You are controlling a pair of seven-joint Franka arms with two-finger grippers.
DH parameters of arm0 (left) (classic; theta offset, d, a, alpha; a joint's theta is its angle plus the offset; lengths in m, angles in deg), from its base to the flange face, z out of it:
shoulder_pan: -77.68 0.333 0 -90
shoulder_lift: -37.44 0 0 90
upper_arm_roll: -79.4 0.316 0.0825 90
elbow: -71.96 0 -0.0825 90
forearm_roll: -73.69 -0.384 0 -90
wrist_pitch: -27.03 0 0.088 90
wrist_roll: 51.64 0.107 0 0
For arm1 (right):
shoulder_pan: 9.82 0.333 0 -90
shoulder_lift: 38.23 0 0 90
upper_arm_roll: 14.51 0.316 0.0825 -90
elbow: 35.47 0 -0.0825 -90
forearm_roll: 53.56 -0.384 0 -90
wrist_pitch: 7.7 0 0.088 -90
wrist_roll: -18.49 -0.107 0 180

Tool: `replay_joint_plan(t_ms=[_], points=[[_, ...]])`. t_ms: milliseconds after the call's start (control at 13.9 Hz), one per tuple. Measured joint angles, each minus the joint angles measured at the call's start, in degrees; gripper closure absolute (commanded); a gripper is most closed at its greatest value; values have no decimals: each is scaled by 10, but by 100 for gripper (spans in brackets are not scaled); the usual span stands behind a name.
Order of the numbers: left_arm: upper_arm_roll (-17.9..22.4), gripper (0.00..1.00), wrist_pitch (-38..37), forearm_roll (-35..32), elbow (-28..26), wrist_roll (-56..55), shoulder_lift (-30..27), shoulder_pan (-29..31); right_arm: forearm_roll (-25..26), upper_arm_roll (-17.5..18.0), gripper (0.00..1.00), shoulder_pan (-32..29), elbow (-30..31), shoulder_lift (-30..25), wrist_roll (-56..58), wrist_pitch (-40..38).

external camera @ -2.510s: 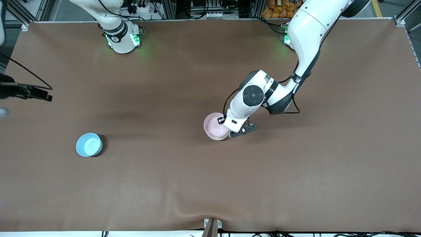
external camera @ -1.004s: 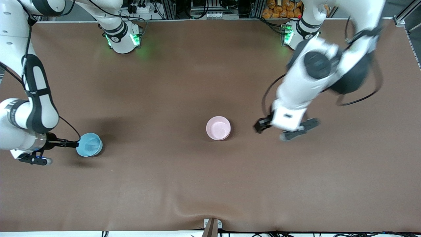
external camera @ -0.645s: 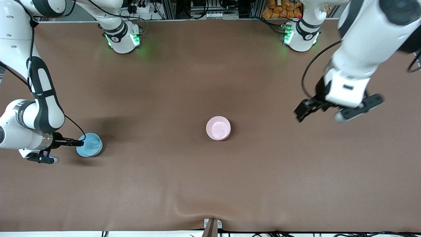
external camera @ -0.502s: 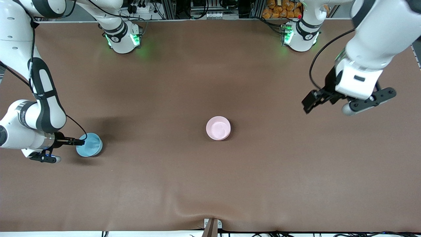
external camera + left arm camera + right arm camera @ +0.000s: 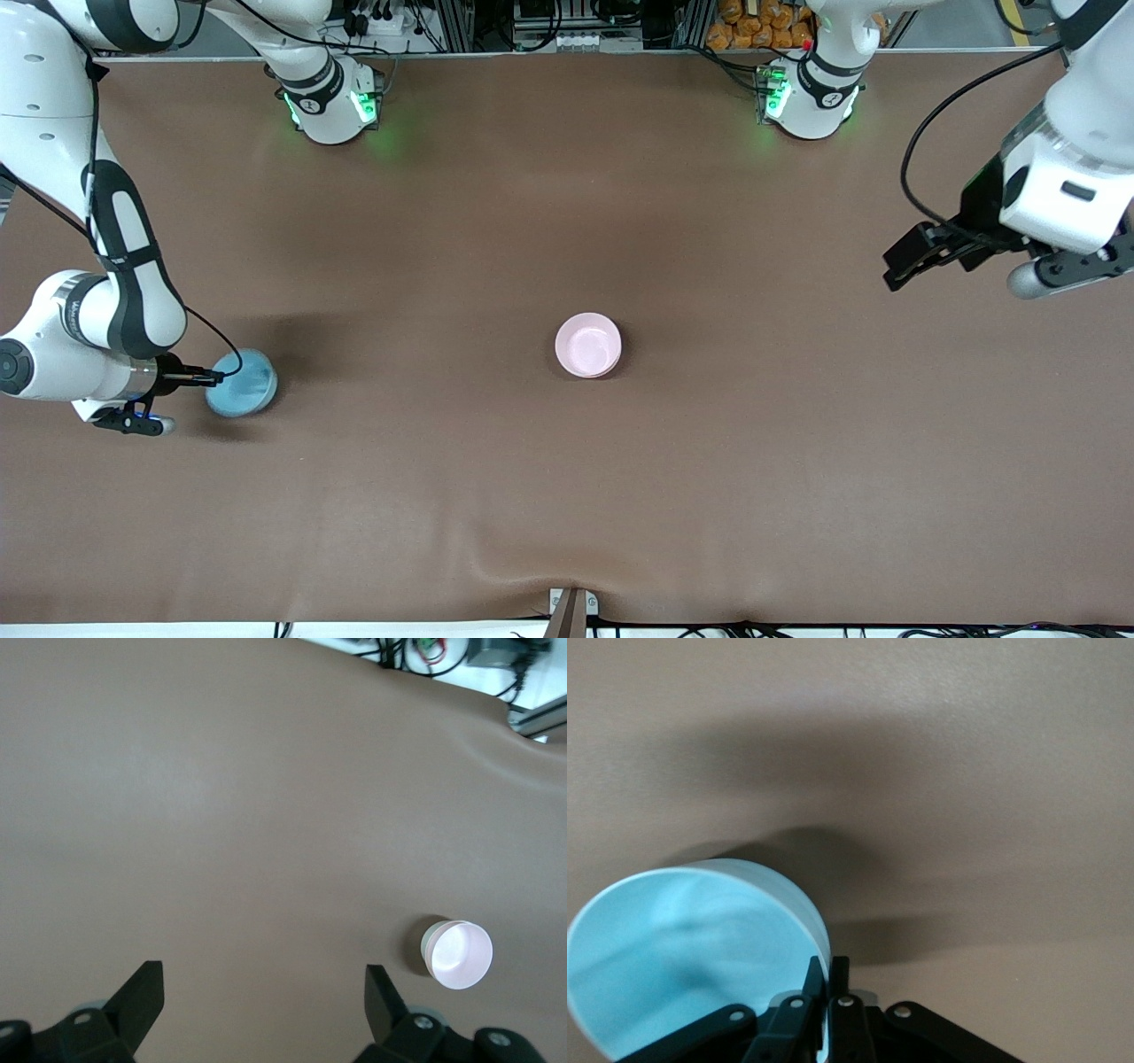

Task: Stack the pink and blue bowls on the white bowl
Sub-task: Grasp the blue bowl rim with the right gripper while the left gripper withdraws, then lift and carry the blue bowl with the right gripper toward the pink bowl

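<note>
While the right gripper (image 5: 215, 379) was clenched on the blue bowl's (image 5: 244, 395) rim, that bowl tilted, well apart from the pink bowl (image 5: 588, 345) toward the right arm's end. The pink bowl sat nested in the white bowl (image 5: 431, 939) mid-table. The left gripper (image 5: 961, 273), jaws spread and empty, was moving over the table toward the left arm's end.

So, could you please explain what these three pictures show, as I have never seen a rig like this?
Two white robot arms stand at a brown table. One picture looks down from a high camera facing them; the other two come from cameras on each arm's wrist. The right tool is shut on the rim of a blue bowl, which sits tilted at the right arm's end. A pink bowl sits mid-table, nested on a white bowl whose edge peeks out beneath. The left tool is open, holding nothing, over the left arm's end.
</note>
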Motion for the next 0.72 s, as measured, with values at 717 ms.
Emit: replay_joint_plan(t_ms=[717], points=[[165, 0, -80, 0, -9, 170, -61, -81, -26, 22, 100, 4, -8, -65, 26, -27]])
